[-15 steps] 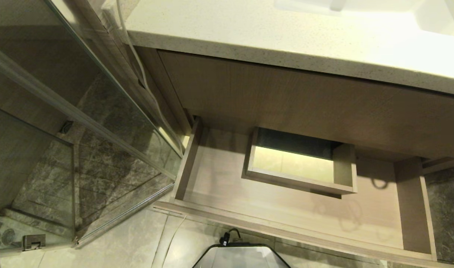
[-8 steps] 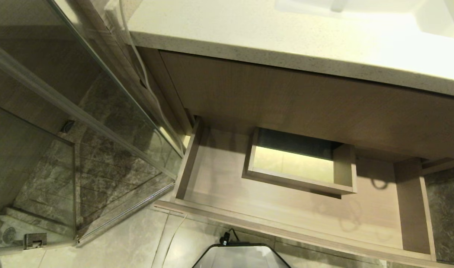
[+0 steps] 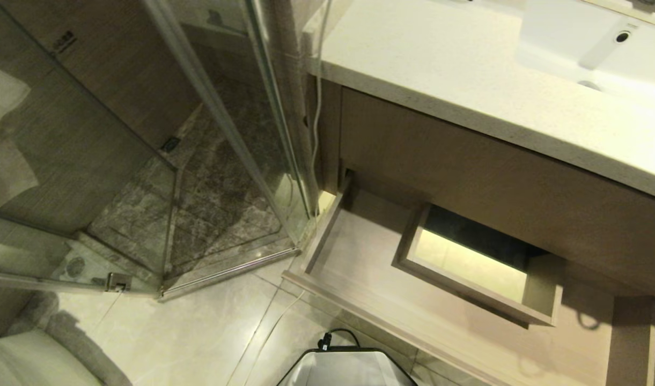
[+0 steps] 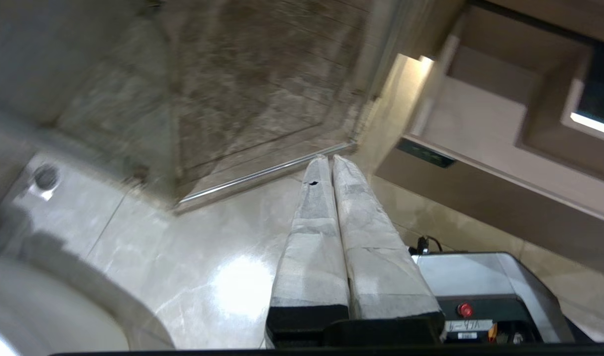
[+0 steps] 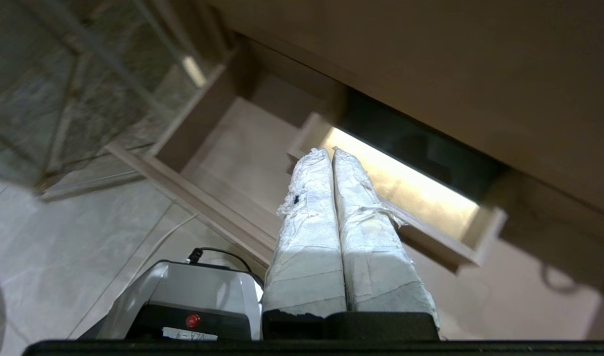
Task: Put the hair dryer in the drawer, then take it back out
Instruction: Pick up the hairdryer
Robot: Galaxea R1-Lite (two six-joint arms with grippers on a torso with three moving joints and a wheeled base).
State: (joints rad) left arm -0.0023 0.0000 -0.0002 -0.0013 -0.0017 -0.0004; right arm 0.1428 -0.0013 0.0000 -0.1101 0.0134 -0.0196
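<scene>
Beneath the stone counter (image 3: 466, 69) the drawer (image 3: 359, 252) stands pulled out, its floor bare around the boxed cutout (image 3: 469, 265). No hair dryer shows anywhere, so its axis cannot be told. Both grippers hang empty, fingers pressed together: the right gripper (image 5: 331, 151) over the drawer and nearer, the left gripper (image 4: 329, 158) over the floor tiles (image 4: 208, 257).

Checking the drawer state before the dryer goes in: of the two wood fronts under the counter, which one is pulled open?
The lower drawer is open, its bare floor and boxed cutout showing. The taller panel above it sits flush under the counter.
</scene>
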